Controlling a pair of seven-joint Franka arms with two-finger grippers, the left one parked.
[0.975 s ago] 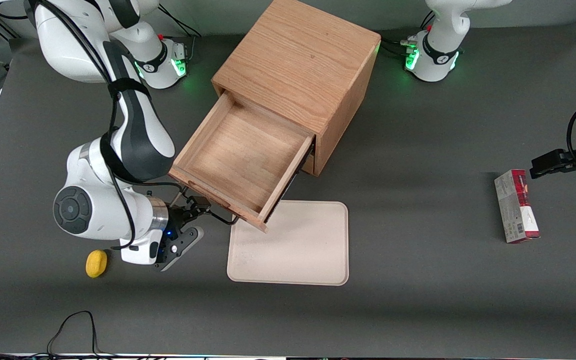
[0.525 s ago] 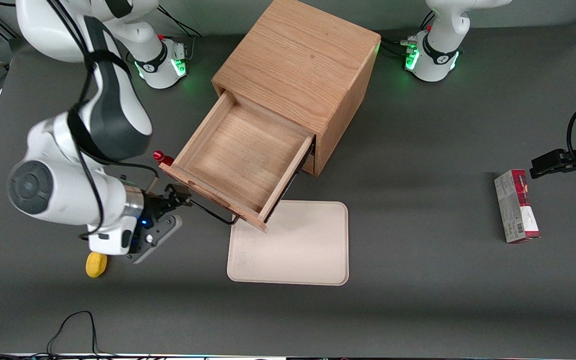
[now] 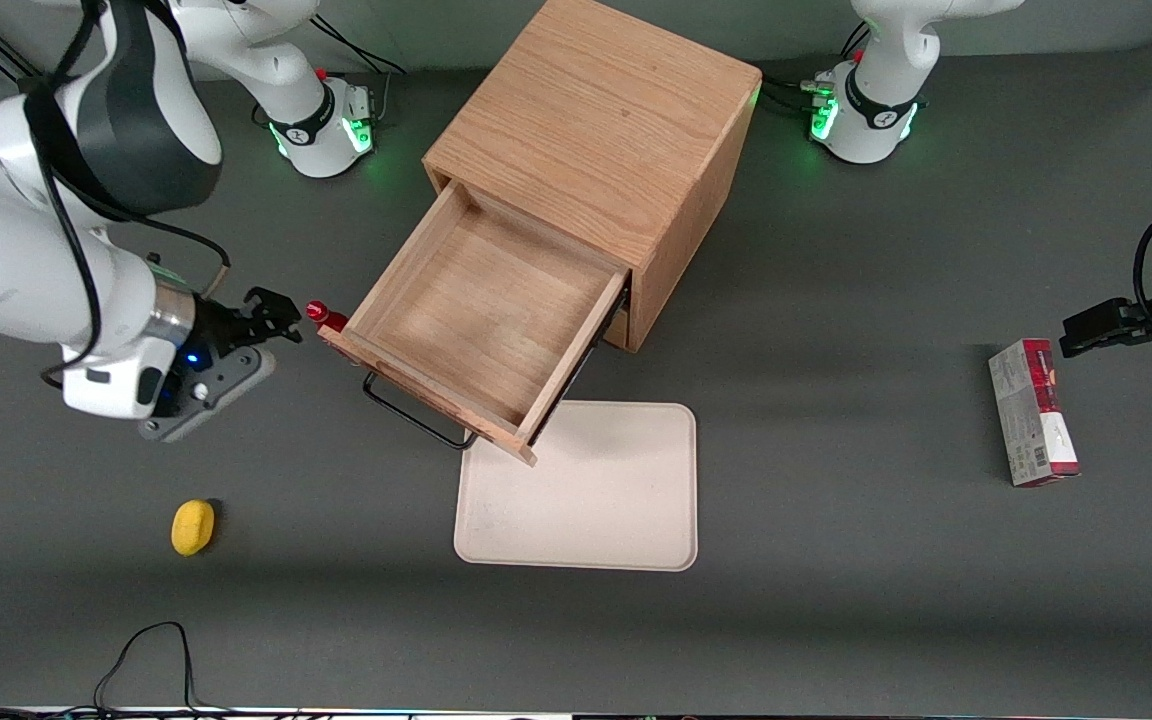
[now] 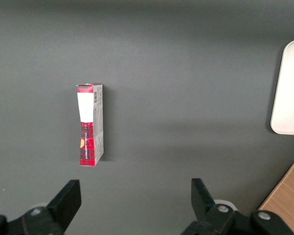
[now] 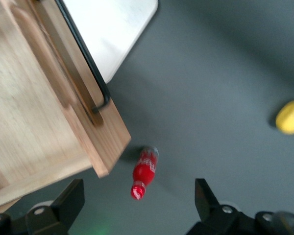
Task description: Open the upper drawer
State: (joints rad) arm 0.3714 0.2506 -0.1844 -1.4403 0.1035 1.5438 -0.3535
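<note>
The upper drawer (image 3: 481, 310) stands pulled far out of the wooden cabinet (image 3: 596, 120), its shallow wooden tray bare inside. Its thin black wire handle (image 3: 416, 420) hangs free on the drawer front, nearer the front camera than the tray. My right gripper (image 3: 279, 316) hovers off the drawer's corner, toward the working arm's end of the table, apart from the handle. It is open and holds nothing. The wrist view shows the drawer front (image 5: 34, 112), the handle (image 5: 85, 63) and both fingers (image 5: 71, 198) spread wide, with the gripper (image 5: 139, 200) above a small red bottle (image 5: 143, 171).
The red bottle (image 3: 321, 315) stands on the table against the drawer's corner. A beige tray (image 3: 586, 490) lies in front of the drawer, partly under it. A yellow lemon-like object (image 3: 193, 526) sits nearer the front camera. A red and white box (image 3: 1031, 412) lies toward the parked arm's end.
My gripper has let go of the handle, risen and drawn away toward the working arm's end. The red bottle, hidden by the arm before, now shows. The drawer stayed out.
</note>
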